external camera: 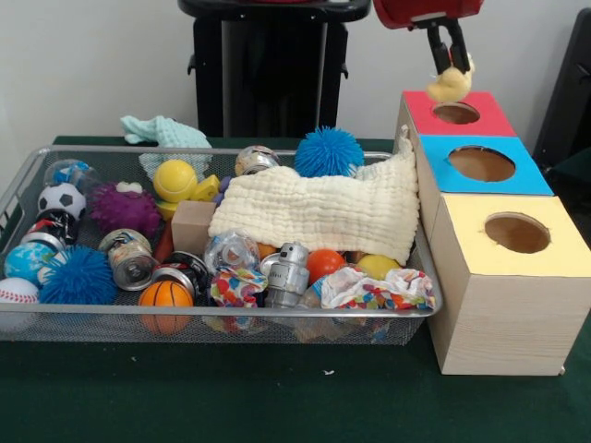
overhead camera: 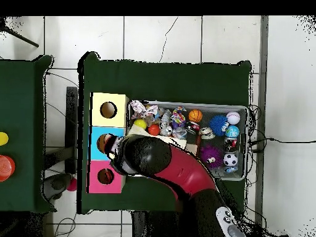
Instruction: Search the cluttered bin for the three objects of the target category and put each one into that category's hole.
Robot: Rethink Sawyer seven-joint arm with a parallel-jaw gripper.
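Now my gripper (external camera: 450, 69) hangs above the red hole (external camera: 456, 113), my fingers (external camera: 459, 48) pinching a yellow plush (external camera: 450, 85) from above. It is a small, soft, pale-yellow lump, fuzzy at the edges, hanging just over the hole without touching the box (external camera: 503, 305). I cannot make out its cord loop or which animal it is. From overhead my arm (overhead camera: 179, 170) covers the toy and the gripper; the red and blue surrounds show beside it.

The box is pale wood with three round holes in a row: red farthest from the front camera, blue (external camera: 481, 163) in the middle, yellow (external camera: 516, 233) nearest. It stands on the green bench (external camera: 231, 388), touching the bin (external camera: 222, 312) at its side.

The bin is silver mesh, crowded with balls, tins and wrappers. A cream cloth (external camera: 323, 210) lies over its box-side half, one corner draped up against the box. A blue spiky ball (external camera: 329, 152) sits behind the cloth.
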